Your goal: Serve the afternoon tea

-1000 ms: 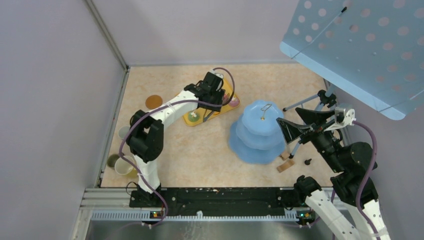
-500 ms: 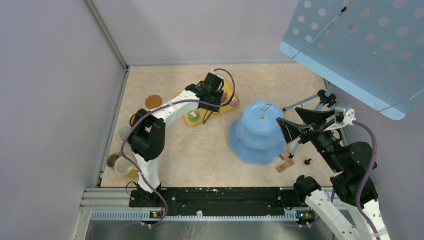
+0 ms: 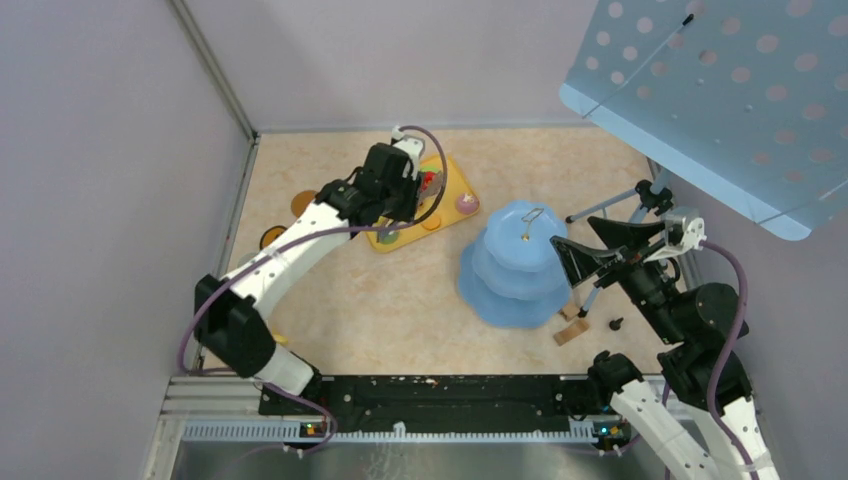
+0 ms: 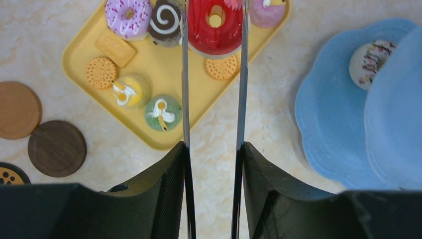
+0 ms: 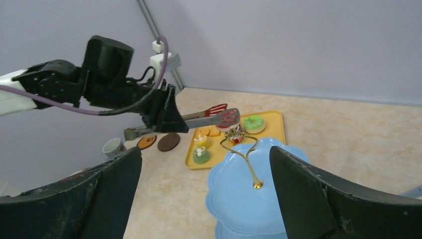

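**Left hand.** The left hand [image 4: 213, 147] is pressed onto the two arms of the metal tongs [image 4: 185, 99]. One finger bears on the outer face of each arm. The tongs run straight ahead of the hand.

**Gripped item.** At the far end of the tongs, the tips clamp a red-iced donut [image 4: 215, 25] on both flanks. The donut is over the far part of the yellow tray [image 4: 154, 69]. It cannot be told whether it is clear of the tray.

**Tray, ahead of the hand.**
- Left of the tongs:
  - a pink sprinkled donut [image 4: 128, 15];
  - a chocolate-swirl cupcake [image 4: 166, 27], touching the left tong arm;
  - a rectangular biscuit [image 4: 115, 47];
  - a round orange biscuit [image 4: 101, 72];
  - a yellow cupcake [image 4: 130, 90];
  - a green cupcake [image 4: 163, 112], nearest the hand.
- Between the tong arms, just short of the red-iced donut: a second round biscuit [image 4: 222, 67].

**Tabletop.**
- Left of the hand: two brown coasters [image 4: 56, 148] lie flat, just beside each other, on the tabletop [image 4: 278, 99].
- Right of the hand: the pale-blue three-tier stand [image 4: 328, 124]. A white sprinkled donut [image 4: 370, 57] lies on its bottom tier.

**Right hand.** The right hand [image 5: 205, 154] is spread wide and holds nothing. It is raised beside the stand, and the stand's gold handle [image 5: 244, 149] shows between its fingers.
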`<move>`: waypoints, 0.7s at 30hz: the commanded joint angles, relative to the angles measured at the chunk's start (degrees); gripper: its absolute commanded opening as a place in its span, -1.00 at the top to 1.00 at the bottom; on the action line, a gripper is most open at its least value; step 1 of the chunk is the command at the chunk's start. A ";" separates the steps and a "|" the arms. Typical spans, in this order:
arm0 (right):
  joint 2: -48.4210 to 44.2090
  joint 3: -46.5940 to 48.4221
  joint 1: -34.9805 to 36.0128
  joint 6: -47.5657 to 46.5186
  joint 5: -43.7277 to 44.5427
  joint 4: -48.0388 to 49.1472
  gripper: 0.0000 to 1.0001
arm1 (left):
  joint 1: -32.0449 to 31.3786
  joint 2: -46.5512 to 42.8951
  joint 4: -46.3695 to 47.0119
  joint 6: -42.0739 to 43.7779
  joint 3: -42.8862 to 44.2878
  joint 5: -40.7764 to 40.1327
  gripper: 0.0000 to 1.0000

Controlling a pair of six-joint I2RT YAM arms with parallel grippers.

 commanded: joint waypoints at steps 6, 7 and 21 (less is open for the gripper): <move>0.02 -0.49 -0.51 0.29 -0.63 3.77 -0.95 | -12.34 -20.70 0.05 2.27 -17.56 -1.16 0.10; -0.08 -0.77 -0.53 0.26 -0.65 3.87 -0.95 | -13.60 -22.33 0.35 1.30 -19.15 -1.83 0.10; 0.13 -2.68 -0.47 0.76 -0.15 4.11 -0.94 | -20.61 -27.75 14.82 -2.74 -33.26 -2.48 0.15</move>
